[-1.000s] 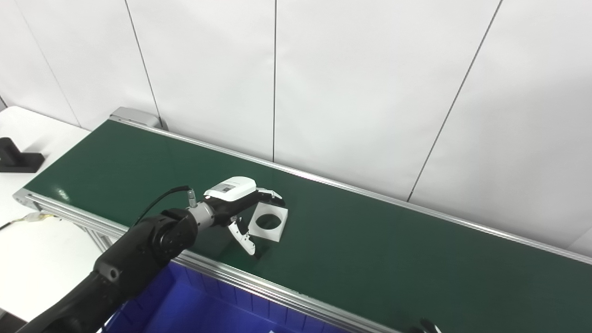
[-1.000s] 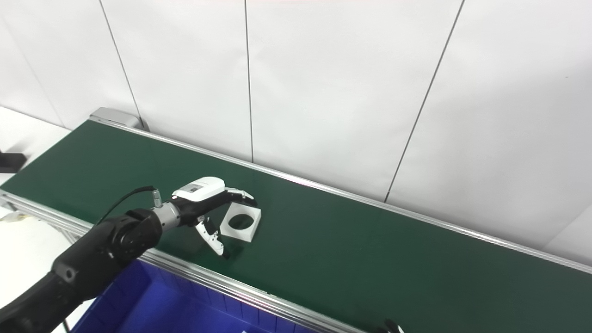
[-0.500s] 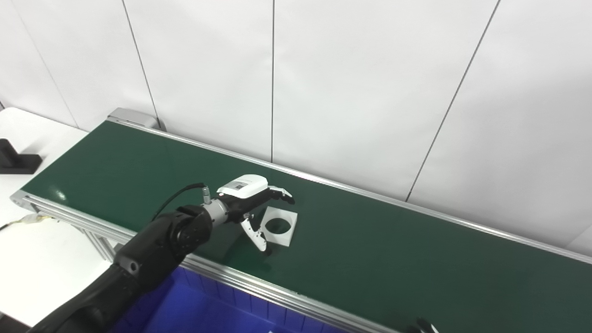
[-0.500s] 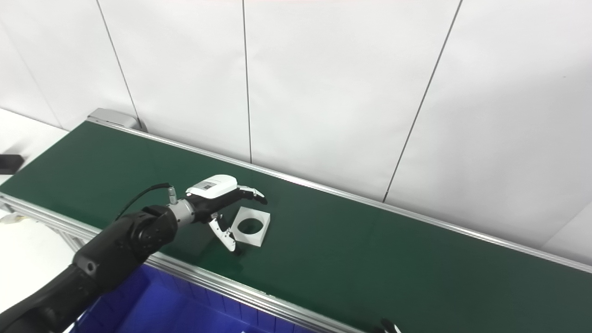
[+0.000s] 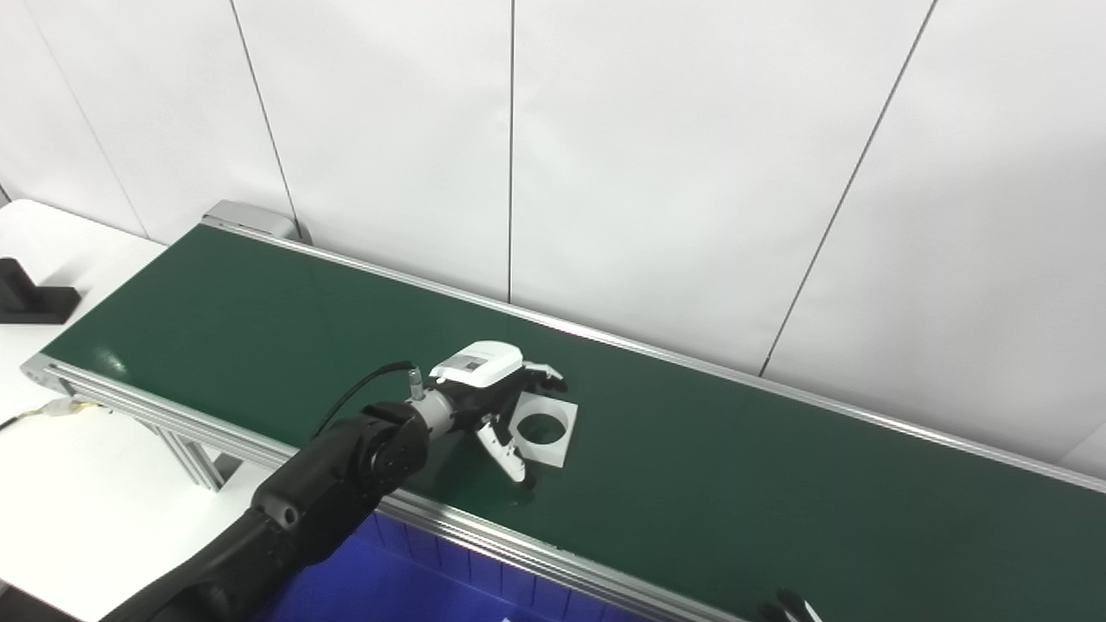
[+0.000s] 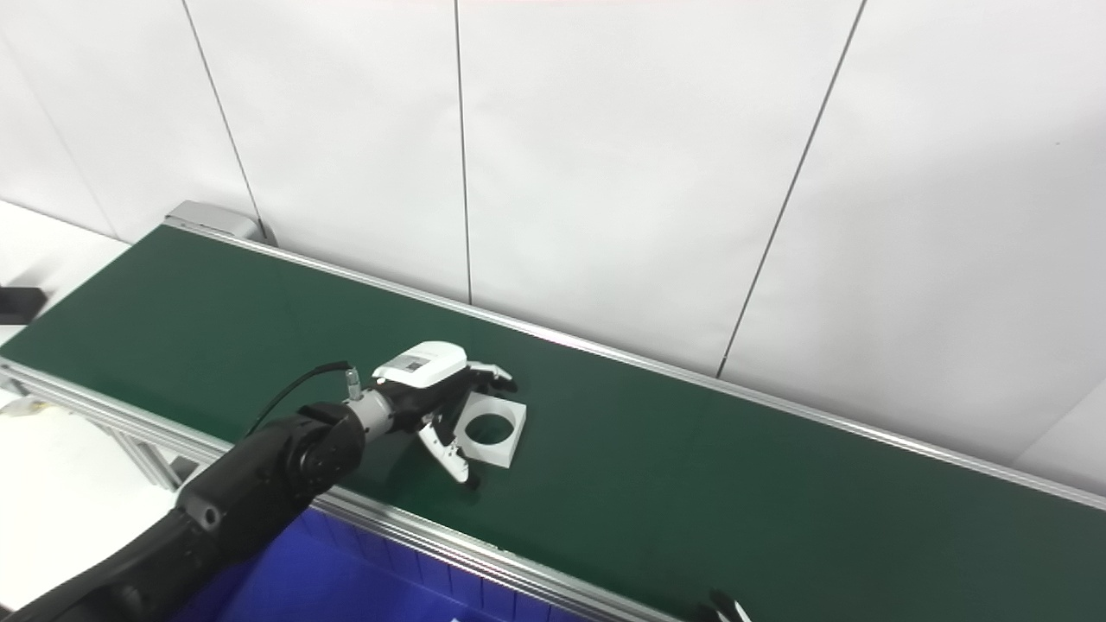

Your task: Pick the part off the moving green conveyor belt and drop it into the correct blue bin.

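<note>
Part (image 5: 543, 427), white square plate with round hole, has ridden further right along the belt (image 5: 778, 492). Left hand (image 5: 494, 399) has followed, fingers spread around its left edge, not yet clenched. Grasp pending; bin (image 5: 406, 583) sits below the belt's near rail.

Green conveyor belt (image 5: 259, 320), running from far left to near right, silver rails. White square part (image 5: 544, 420) with round hole, lying flat on belt; left hand (image 5: 488, 393) at its left edge, fingers spread over it, thumb toward the near rail. Blue bin (image 5: 389, 587) below the near rail; right hand's fingertips (image 5: 791, 605) at bottom edge.
</note>
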